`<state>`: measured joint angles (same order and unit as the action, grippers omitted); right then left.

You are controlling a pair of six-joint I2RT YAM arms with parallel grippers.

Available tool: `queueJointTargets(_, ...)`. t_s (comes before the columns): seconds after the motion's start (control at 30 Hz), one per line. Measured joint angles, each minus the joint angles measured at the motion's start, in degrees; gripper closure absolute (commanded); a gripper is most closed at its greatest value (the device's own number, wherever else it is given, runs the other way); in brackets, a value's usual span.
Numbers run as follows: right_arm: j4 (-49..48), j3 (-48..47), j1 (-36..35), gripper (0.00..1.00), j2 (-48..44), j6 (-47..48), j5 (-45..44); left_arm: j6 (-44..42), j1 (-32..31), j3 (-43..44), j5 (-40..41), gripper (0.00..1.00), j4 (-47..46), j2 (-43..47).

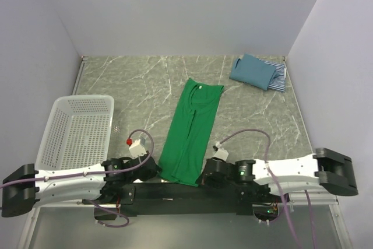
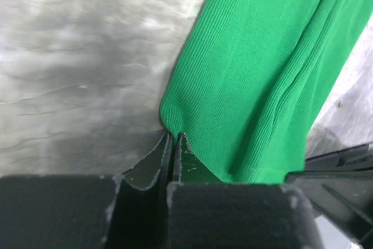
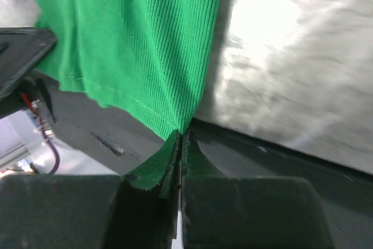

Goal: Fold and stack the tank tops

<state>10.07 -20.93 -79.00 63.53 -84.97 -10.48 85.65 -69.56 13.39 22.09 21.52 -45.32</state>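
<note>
The green tank top (image 1: 191, 133) lies folded lengthwise in a long strip down the middle of the table, neckline at the far end. My left gripper (image 1: 157, 172) is shut on its near left hem corner, seen in the left wrist view (image 2: 174, 134). My right gripper (image 1: 201, 180) is shut on its near right hem corner, seen in the right wrist view (image 3: 181, 133). The teal-blue tank top (image 1: 252, 71) lies folded at the far right on top of the folded striped tank top (image 1: 280, 77).
A white mesh basket (image 1: 77, 131) stands at the left. White walls close in the table on three sides. The black base rail (image 1: 175, 193) of the arms runs along the near edge under the green hem.
</note>
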Motion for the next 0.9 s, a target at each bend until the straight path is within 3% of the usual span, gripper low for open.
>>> queueJointTargets(0.2,11.10,4.44,0.02,1.00,-19.43,-0.92,-2.12,-2.10,-1.75,1.62,-2.82,0.97,-5.09,-5.53)
queueJointTargets(0.23,12.79,5.29,0.02,1.00,-22.77,-1.16,-2.27,-2.32,-2.38,2.10,-3.06,0.93,-5.38,-6.49)
queueJointTargets(0.27,14.05,6.12,0.02,1.00,-25.53,-1.38,-2.29,-2.54,-3.10,2.58,-3.32,0.80,-5.70,-7.50)
queueJointTargets(0.37,16.79,8.68,0.02,1.00,-31.85,-2.10,-2.19,-3.13,-4.68,3.85,-3.87,0.54,-6.40,-9.31)
queueJointTargets(0.47,18.49,10.38,0.02,1.00,-32.13,-2.49,-1.97,-3.21,-5.35,4.44,-4.26,0.46,-6.82,-9.09)
queueJointTargets(0.7,18.34,10.71,0.02,1.00,-28.26,-2.56,-1.88,-1.81,-5.57,3.48,-5.25,0.54,-3.56,-4.22)
queueJointTargets(0.9,17.75,10.69,0.02,1.00,-27.74,-2.40,-1.88,-0.74,-5.66,1.16,-7.37,0.55,-6.14,-3.98)
